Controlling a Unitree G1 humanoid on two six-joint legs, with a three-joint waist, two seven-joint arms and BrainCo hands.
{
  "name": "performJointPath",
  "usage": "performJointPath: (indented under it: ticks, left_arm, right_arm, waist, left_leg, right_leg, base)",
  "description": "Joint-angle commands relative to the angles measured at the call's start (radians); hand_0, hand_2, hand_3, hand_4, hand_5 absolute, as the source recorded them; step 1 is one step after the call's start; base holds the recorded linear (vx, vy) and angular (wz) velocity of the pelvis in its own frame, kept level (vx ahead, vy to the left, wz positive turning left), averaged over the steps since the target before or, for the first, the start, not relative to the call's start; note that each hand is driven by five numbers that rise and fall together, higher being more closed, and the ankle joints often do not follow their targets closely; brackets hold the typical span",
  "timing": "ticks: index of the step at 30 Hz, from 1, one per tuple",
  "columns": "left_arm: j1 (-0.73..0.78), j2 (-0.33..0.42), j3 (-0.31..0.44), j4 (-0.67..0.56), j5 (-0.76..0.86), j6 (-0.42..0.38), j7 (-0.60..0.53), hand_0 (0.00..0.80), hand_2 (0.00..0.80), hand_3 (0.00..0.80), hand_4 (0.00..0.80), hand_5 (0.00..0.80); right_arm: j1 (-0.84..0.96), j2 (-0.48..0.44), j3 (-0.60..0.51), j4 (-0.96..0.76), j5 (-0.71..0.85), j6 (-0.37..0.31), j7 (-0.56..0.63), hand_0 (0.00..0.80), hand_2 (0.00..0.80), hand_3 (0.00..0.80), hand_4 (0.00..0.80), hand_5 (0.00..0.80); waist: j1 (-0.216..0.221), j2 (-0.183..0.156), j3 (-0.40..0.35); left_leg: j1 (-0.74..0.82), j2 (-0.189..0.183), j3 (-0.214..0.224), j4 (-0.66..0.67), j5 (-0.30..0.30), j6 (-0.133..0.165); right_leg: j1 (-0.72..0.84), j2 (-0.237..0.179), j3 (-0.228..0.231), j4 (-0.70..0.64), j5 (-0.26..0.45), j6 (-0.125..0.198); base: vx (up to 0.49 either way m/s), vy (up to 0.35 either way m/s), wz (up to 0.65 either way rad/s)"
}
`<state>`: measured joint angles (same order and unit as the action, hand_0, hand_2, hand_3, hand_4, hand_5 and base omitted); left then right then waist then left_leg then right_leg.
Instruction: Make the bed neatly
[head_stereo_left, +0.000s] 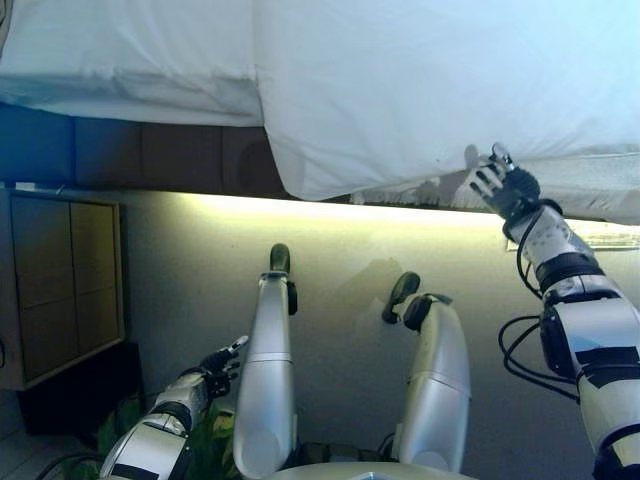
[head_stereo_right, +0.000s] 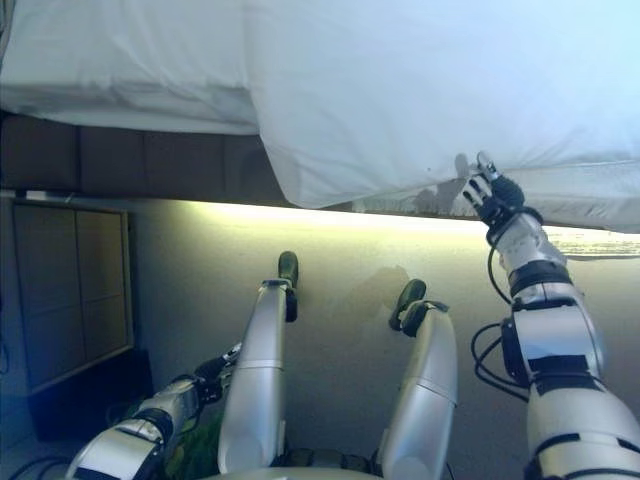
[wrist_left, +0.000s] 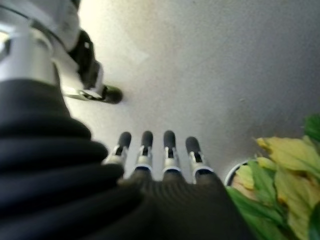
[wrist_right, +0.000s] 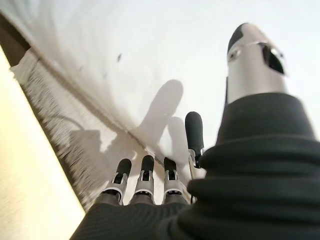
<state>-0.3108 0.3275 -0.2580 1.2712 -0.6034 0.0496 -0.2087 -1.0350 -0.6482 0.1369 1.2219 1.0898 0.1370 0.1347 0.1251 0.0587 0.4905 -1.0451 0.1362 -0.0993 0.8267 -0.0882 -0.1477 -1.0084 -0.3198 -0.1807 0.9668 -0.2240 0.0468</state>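
Note:
A white duvet (head_stereo_left: 420, 90) covers the bed and hangs over its near side, with a rounded corner (head_stereo_left: 300, 185) drooping lowest. Beneath it shows a fringed bed skirt (wrist_right: 60, 125). My right hand (head_stereo_left: 497, 180) is raised to the duvet's lower edge at the right, fingers (wrist_right: 145, 172) straight and relaxed, holding nothing; their shadow falls on the cloth. My left hand (head_stereo_left: 222, 360) hangs low at the left, away from the bed, fingers (wrist_left: 155, 147) straight over the floor. A white pillow (head_stereo_left: 120, 60) lies at the bed's left end.
A dark bed frame (head_stereo_left: 150, 155) shows under the mattress at the left. A wooden cabinet (head_stereo_left: 60, 290) stands at the left by the floor. A potted plant with green and yellow leaves (wrist_left: 280, 185) sits beside my left hand.

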Motion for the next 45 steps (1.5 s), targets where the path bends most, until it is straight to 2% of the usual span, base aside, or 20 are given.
performJointPath:
  ticks: [1,11,16,17,18,23,28,34,37,42,45]
  left_arm:
    - [0.118,0.009,-0.047,0.009,-0.050,-0.015,-0.014,0.000,0.000,0.000,0.000,0.000]
    - [0.186,0.047,-0.023,-0.004,-0.034,-0.056,-0.052,0.000,0.000,0.000,0.000,0.000]
    - [0.210,0.053,-0.027,-0.014,-0.010,-0.086,-0.068,0.000,0.000,0.000,0.000,0.000]
    - [0.214,0.053,-0.032,-0.015,-0.013,-0.089,-0.068,0.000,0.000,0.000,0.000,0.000]
    - [0.218,0.051,-0.036,-0.018,-0.009,-0.095,-0.068,0.000,0.000,0.000,0.000,0.000]
    - [0.224,0.045,-0.056,-0.033,-0.015,-0.112,-0.054,0.000,0.000,0.000,0.000,0.000]
    - [0.210,0.055,-0.052,-0.034,-0.031,-0.124,-0.048,0.000,0.000,0.000,0.000,0.000]
    - [0.168,0.083,-0.017,-0.086,-0.111,-0.114,-0.021,0.000,0.000,0.000,0.000,0.000]
    - [0.129,0.106,0.011,-0.155,-0.167,-0.129,-0.004,0.000,0.000,0.000,0.000,0.000]
    - [-0.003,0.180,0.075,-0.389,-0.370,-0.090,0.068,0.000,0.000,0.000,0.000,0.000]
    - [-0.096,0.197,0.089,-0.503,-0.521,-0.140,0.111,0.000,0.000,0.000,0.000,0.000]
  right_arm:
    - [-0.020,-0.084,0.012,-0.031,-0.002,-0.016,0.015,0.000,0.000,0.000,0.000,0.000]
    - [-0.140,-0.138,0.052,-0.068,0.050,-0.034,0.041,0.000,0.000,0.000,0.000,0.000]
    - [-0.153,-0.137,0.045,-0.107,0.091,-0.057,0.112,0.000,0.000,0.000,0.000,0.000]
    - [-0.148,-0.136,0.041,-0.116,0.087,-0.060,0.120,0.527,0.527,0.527,0.527,0.527]
    - [-0.143,-0.134,0.037,-0.127,0.084,-0.069,0.130,0.800,0.800,0.800,0.800,0.800]
    - [-0.095,-0.121,0.007,-0.145,0.078,-0.047,0.168,0.800,0.800,0.800,0.800,0.800]
    - [-0.052,-0.106,-0.023,-0.133,0.082,-0.034,0.209,0.800,0.800,0.800,0.800,0.800]
    - [-0.036,-0.077,-0.017,-0.141,0.076,-0.023,0.216,0.800,0.800,0.800,0.800,0.800]
    - [-0.030,-0.060,-0.006,-0.152,0.070,-0.018,0.208,0.800,0.800,0.800,0.800,0.800]
    - [-0.007,-0.039,0.012,-0.180,0.089,-0.014,0.197,0.800,0.800,0.800,0.800,0.800]
    - [0.001,-0.019,0.019,-0.190,0.123,-0.016,0.194,0.800,0.800,0.800,0.800,0.800]
  waist:
    - [0.009,0.029,-0.019]
    - [0.042,0.031,0.011]
    - [0.046,0.024,0.012]
    - [0.046,0.022,0.011]
    - [0.045,0.021,0.009]
    - [0.038,0.017,-0.004]
    - [0.029,0.010,-0.030]
    - [0.012,0.004,-0.065]
    - [0.004,0.003,-0.083]
    - [-0.009,-0.007,-0.107]
    - [-0.014,-0.023,-0.118]
  left_leg:
    - [0.018,-0.016,0.038,-0.046,-0.024,0.106]
    - [-0.024,-0.016,0.021,-0.006,-0.007,0.106]
    - [0.008,-0.007,0.023,-0.007,-0.009,0.105]
    - [0.019,-0.004,0.023,-0.009,-0.009,0.103]
    - [0.031,-0.001,0.025,-0.012,-0.009,0.102]
    - [0.108,0.012,0.036,-0.054,-0.006,0.099]
    - [0.222,0.027,0.065,-0.136,0.005,0.085]
    - [0.356,0.036,0.104,-0.253,0.021,0.062]
    - [0.412,0.041,0.116,-0.307,0.036,0.051]
    - [0.488,0.039,0.130,-0.365,0.049,0.042]
    - [0.523,0.038,0.133,-0.397,0.054,0.035]
  right_leg:
    - [-0.012,0.015,0.093,-0.011,0.004,-0.011]
    - [-0.037,0.006,0.074,0.056,-0.023,-0.027]
    - [0.004,0.005,0.057,0.040,-0.020,-0.028]
    - [0.016,0.004,0.054,0.035,-0.018,-0.027]
    - [0.029,0.004,0.051,0.028,-0.015,-0.026]
    - [0.106,0.005,0.042,-0.033,0.001,-0.018]
    - [0.218,0.000,0.019,-0.149,0.037,0.004]
    - [0.353,0.008,-0.005,-0.314,0.086,0.031]
    - [0.410,0.014,-0.011,-0.383,0.105,0.041]
    - [0.488,0.022,-0.028,-0.460,0.123,0.054]
    - [0.534,0.035,-0.041,-0.512,0.137,0.056]
  base:
    - [0.026,-0.026,0.04]
    - [0.008,-0.016,0.04]
    - [0.004,-0.012,0.03]
    - [0.000,0.000,0.00]
    - [0.000,0.000,0.00]
    - [0.026,0.039,-0.01]
    - [0.044,0.050,-0.06]
    - [0.039,0.057,-0.09]
    - [0.028,0.049,-0.08]
    - [0.021,0.013,-0.05]
    - [0.029,-0.043,-0.02]
